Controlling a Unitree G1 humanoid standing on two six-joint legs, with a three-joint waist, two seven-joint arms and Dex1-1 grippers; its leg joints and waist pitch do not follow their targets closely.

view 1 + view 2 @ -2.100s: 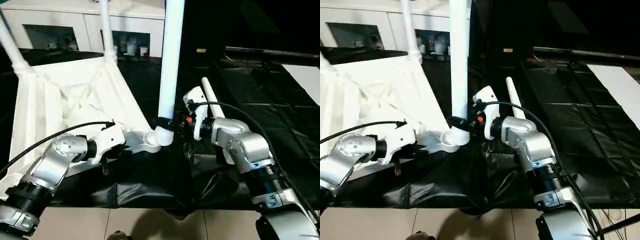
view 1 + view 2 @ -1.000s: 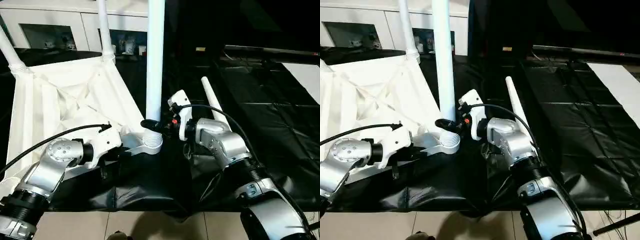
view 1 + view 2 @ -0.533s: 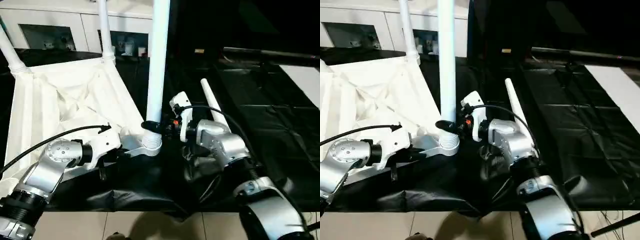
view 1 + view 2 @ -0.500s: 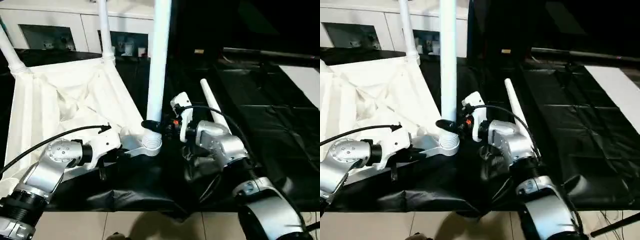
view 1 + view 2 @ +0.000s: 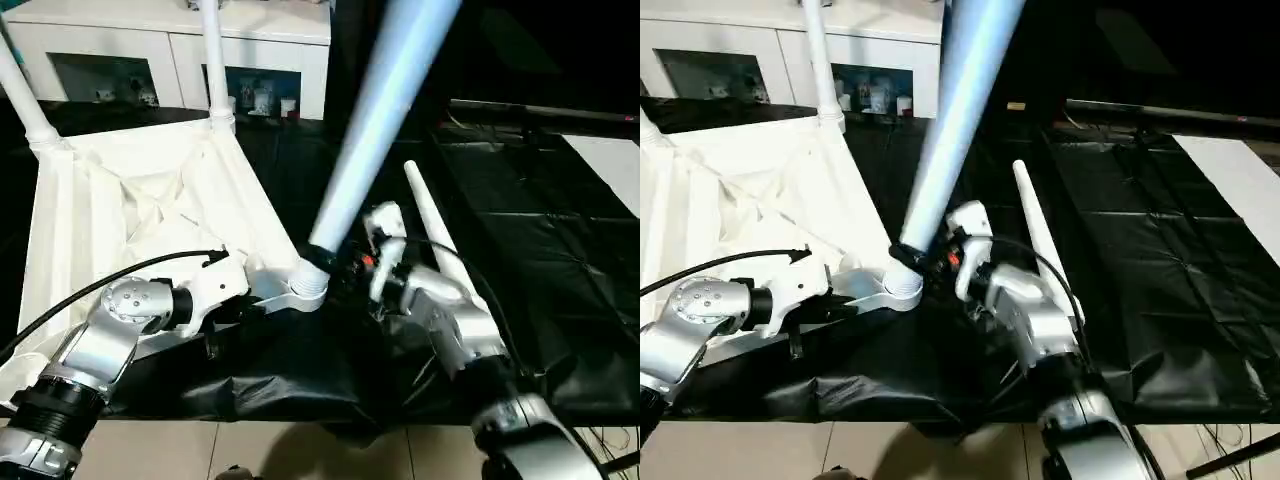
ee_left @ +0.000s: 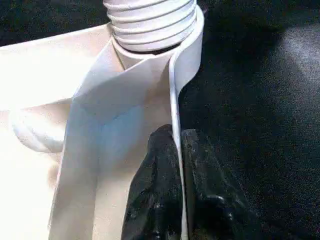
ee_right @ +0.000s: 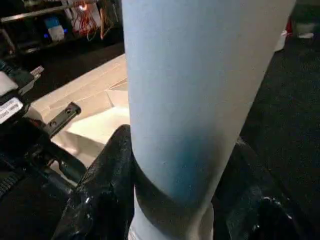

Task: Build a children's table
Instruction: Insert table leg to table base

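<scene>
A Unitree G1 works on an upturned children's table lying ribbed side up on a black sheet (image 5: 560, 300), two legs already standing in its far corner sockets. The left end effector (image 6: 176, 150) is pressed together on the thin rim of the white tabletop (image 5: 130, 200), pinning it just behind the near corner socket (image 5: 305, 290). The right end effector (image 5: 335, 252) pinches the third leg (image 5: 370, 130) just above its ribbed base, fingers (image 7: 102, 190) on either side of the tube. That leg's long axis leans up and away to the robot's right instead of standing square over the socket, so seating it looks to depend on the right arm bringing it upright. The fourth leg (image 5: 435, 235) lies on the sheet, just beyond the right forearm
</scene>
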